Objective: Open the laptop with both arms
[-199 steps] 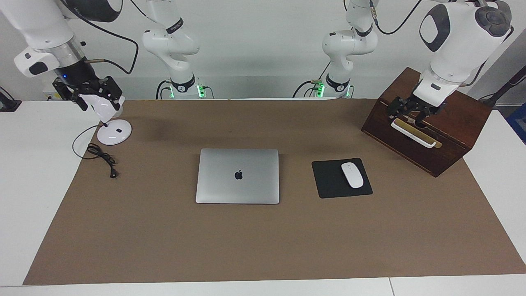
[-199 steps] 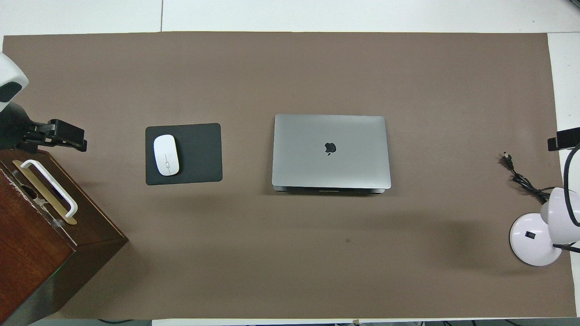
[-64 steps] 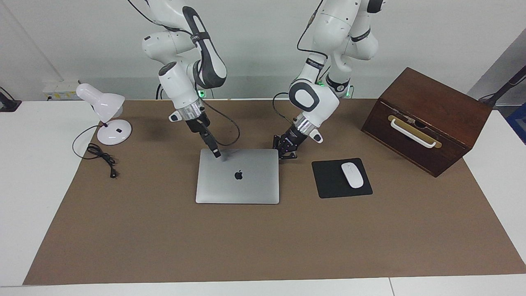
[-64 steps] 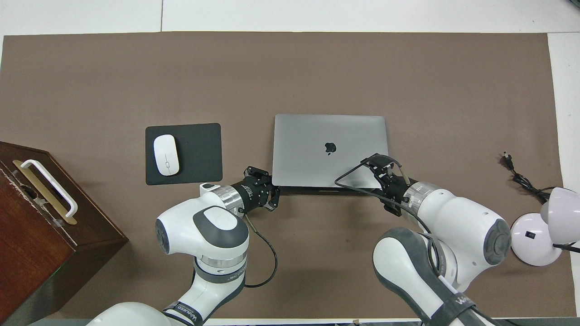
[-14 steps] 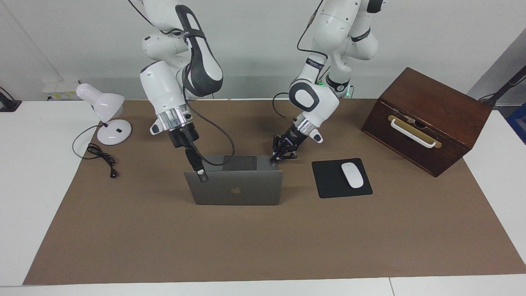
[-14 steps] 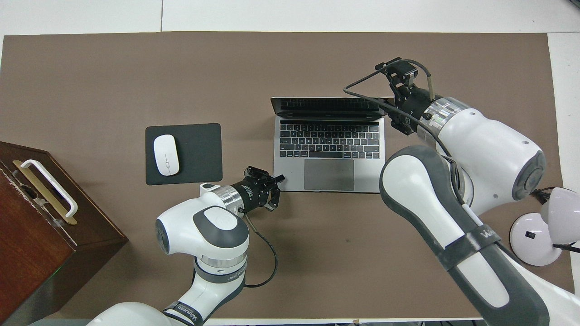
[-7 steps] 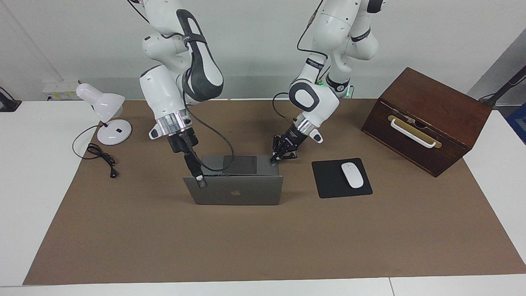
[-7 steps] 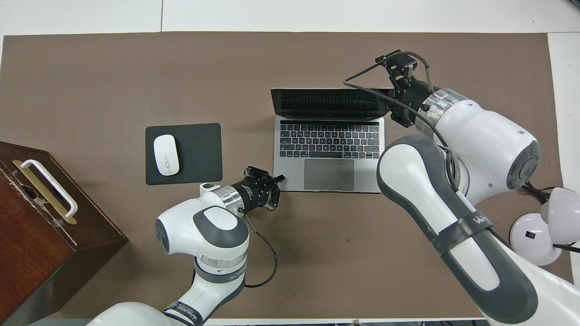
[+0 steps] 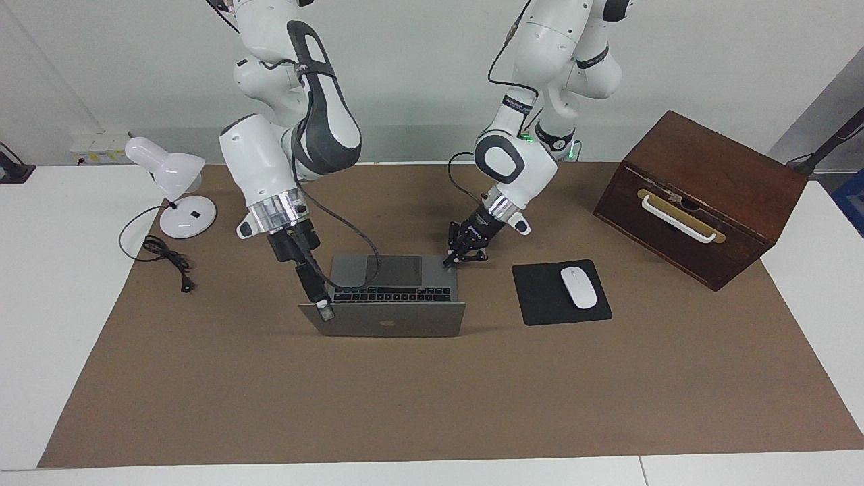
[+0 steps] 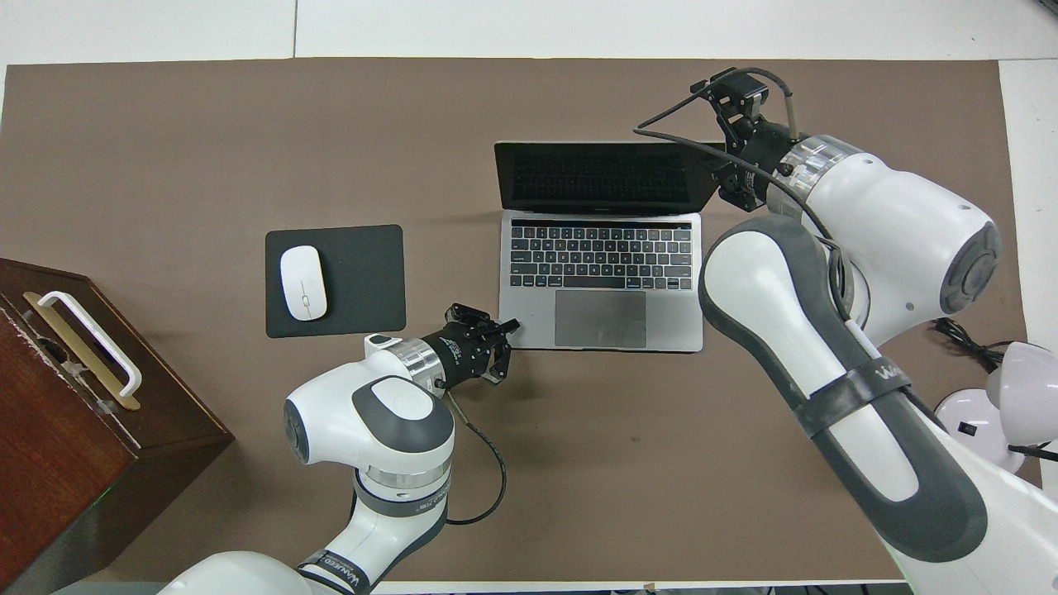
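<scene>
The silver-grey laptop [image 9: 395, 271] stands open at mid-table, its black keyboard and grey trackpad showing in the overhead view [image 10: 599, 318]. Its lid [image 9: 405, 322] leans back away from the robots, past upright. My right gripper [image 9: 325, 310] is open at the lid's top corner toward the right arm's end; it also shows in the overhead view [image 10: 717, 161]. My left gripper [image 9: 464, 258] is open, low at the base's near corner toward the left arm's end. One of its fingertips [image 10: 512, 325] touches that corner.
A black mouse pad [image 9: 540, 297] with a white mouse [image 9: 578, 287] lies beside the laptop toward the left arm's end. A dark wooden box [image 9: 702, 169] with a white handle stands past it. A white desk lamp [image 9: 179, 189] and its cable [image 9: 169, 260] are at the right arm's end.
My right gripper has swung the lid up from closed and on past upright, away from the robots. My left gripper has come down to the base's corner. The base has not moved.
</scene>
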`<state>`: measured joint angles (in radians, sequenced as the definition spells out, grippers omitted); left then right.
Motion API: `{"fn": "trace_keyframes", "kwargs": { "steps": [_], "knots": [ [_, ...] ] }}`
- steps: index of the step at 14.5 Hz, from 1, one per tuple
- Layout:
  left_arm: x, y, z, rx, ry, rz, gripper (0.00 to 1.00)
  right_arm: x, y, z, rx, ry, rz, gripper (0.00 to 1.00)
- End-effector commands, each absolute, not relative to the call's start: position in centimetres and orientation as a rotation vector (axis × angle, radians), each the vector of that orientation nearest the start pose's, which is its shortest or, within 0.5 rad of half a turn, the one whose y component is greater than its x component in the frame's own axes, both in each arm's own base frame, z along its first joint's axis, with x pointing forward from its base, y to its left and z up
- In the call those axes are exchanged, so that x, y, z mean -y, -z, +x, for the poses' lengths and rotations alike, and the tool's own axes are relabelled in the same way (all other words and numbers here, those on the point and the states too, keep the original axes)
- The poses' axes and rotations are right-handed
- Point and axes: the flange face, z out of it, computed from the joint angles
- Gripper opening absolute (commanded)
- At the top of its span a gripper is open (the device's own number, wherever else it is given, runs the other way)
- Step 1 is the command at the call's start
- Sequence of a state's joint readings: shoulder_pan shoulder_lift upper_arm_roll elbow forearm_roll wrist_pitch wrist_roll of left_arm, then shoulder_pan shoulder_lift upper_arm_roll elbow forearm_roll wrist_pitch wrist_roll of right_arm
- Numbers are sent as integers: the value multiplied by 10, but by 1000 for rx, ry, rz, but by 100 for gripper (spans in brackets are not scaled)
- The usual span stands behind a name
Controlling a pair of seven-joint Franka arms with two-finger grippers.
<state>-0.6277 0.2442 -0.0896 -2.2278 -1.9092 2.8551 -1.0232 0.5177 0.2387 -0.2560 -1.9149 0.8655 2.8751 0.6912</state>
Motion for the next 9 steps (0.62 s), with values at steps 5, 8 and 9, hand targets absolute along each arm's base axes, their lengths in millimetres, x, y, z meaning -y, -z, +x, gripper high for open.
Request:
{"fn": "trace_keyframes", "kwargs": {
  "steps": [5, 8, 9],
  "knots": [
    [311, -242, 425, -2131, 568, 1178, 0, -138, -453, 632, -1276, 449, -1961, 100],
    [311, -242, 425, -2133, 568, 1179, 0, -128, -472, 620, -1254, 377, -1958, 100],
    [311, -242, 425, -2131, 567, 1180, 0, -120, -481, 617, -1255, 353, -1944, 100]
  ]
}}
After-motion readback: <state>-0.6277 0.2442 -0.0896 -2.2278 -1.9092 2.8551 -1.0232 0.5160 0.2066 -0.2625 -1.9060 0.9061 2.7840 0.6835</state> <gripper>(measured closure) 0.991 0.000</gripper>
